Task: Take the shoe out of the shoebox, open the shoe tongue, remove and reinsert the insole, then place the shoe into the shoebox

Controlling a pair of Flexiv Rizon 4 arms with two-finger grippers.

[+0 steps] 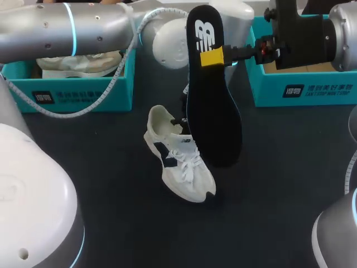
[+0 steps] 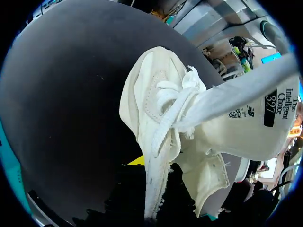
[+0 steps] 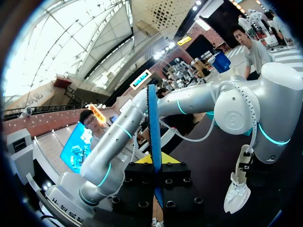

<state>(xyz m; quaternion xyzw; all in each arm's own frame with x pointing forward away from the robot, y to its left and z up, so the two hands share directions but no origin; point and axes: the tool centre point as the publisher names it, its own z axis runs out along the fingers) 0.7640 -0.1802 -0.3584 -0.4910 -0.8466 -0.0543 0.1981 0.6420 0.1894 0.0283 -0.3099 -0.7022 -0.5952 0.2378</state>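
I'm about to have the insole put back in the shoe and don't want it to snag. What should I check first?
1. Right gripper shut on the insole: ok, the insole is held upright.
2. Insole clear of the shoe: ok, they are apart in the right wrist view.
3. Tongue pulled open: ok, it is drawn out away from the shoe.
4. Left gripper holding the shoe: ok, it is closed on the shoe.
5. Shoe resting steady on the table: cannot tell.
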